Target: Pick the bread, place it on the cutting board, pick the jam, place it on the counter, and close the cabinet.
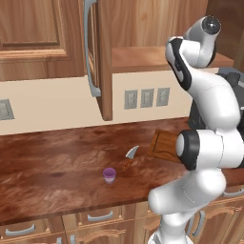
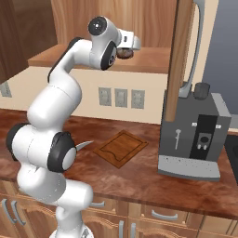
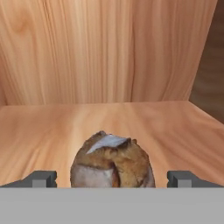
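The bread sits on the light wood shelf inside the cabinet. The gripper is right at it, with one finger tip on each side and a gap between each tip and the bread. So the claw is wide open and holds nothing. Down on the counter stands the jam, near a knife. The cutting board lies beside the coffee machine. The cabinet door is open.
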Controlling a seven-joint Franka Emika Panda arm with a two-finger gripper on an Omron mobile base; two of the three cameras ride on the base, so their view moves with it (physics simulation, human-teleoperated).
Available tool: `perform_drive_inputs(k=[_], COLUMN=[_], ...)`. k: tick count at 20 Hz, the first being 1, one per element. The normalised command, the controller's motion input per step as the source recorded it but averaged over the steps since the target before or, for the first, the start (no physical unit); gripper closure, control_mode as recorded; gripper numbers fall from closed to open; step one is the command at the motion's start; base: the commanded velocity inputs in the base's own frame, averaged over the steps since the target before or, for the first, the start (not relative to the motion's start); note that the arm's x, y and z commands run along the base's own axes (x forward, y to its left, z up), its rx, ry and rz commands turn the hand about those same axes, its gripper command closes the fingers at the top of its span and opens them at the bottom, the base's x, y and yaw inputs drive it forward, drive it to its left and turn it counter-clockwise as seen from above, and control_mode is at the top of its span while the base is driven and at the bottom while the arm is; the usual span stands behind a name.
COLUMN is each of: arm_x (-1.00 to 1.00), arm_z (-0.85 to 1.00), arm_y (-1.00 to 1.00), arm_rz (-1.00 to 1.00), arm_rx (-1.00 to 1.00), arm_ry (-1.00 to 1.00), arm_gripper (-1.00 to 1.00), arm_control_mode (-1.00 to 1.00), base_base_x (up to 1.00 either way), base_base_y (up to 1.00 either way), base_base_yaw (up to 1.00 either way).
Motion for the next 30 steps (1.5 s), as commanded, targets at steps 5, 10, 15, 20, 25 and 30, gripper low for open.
perform_drive_inputs(k=[5, 10, 15, 20, 25, 30], arm_x=[0.09, 0.02, 0.04, 0.18, 0.27, 0.18], arm_z=[-0.04, -0.11, -0.13, -0.02, 0.0, -0.01], arm_y=[0.0, 0.0, 0.0, 0.0, 0.0, 0.0], arm_rz=[0.0, 0.0, 0.0, 0.0, 0.0, 0.0], arm_rx=[0.0, 0.0, 0.0, 0.0, 0.0, 0.0], arm_ry=[0.0, 0.0, 0.0, 0.0, 0.0, 0.0], arm_gripper=[-1.0, -1.0, -1.0, -1.0, -1.0, -1.0], arm_control_mode=[-1.0, -1.0, -1.0, -1.0, -1.0, -1.0], base_base_x=[0.0, 0.0, 0.0, 0.0, 0.0, 0.0], base_base_y=[0.0, 0.0, 0.0, 0.0, 0.0, 0.0], base_base_yaw=[0.0, 0.0, 0.0, 0.0, 0.0, 0.0])
